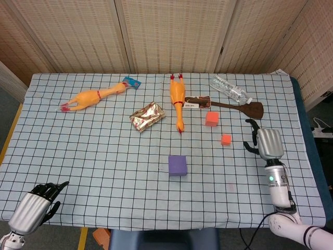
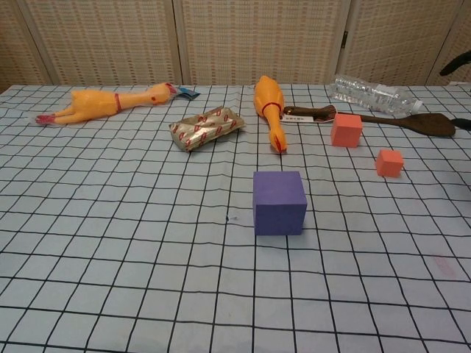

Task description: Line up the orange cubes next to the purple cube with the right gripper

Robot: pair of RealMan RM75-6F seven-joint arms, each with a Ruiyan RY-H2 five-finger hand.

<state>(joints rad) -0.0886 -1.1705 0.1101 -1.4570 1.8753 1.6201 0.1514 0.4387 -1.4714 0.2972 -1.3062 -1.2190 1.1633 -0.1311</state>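
Head view: caught the right hand (image 1: pixel 268 143) released, fingers apart around nothing, hovering over the tabletop (image 1: pixel 104 156) near the right side of the small orange cube (image 1: pixel 226 139) and not touching it; judged as set there for a reach at that cube, the closer of the two to the hand. Found the larger orange cube (image 1: pixel 211 119) farther back and slightly left, near the handle of the dark spatula (image 1: pixel 237 107), and the purple cube (image 1: pixel 177 165) nearer and further left, well apart from both, with bare checked cloth on its right side, likely the room meant for the row. Noted neither orange cube lined up yet. Placed the left hand (image 1: pixel 34 205) at the near left corner, away from everything, holding nothing, fingers partly curled; could not tell released from clenched; probably parked as idle under a right-hand task. Marked the middle rubber chicken (image 1: pixel 178 101), the foil packet (image 1: pixel 148 116) and the bottle (image 1: pixel 229 89) toward the far side as clutter outside the job. Chest view: showed only dark fingertips (image 2: pixel 456 68) at the right edge, no palm, and nothing of the left hand; gave instead a low, close look at the cubes, with the purple cube (image 2: pixel 280 202) flat on the cloth, the small orange cube (image 2: pixel 389 162) to its far right, and the larger orange cube (image 2: pixel 346 130) beyond, in front of the spatula's handle.
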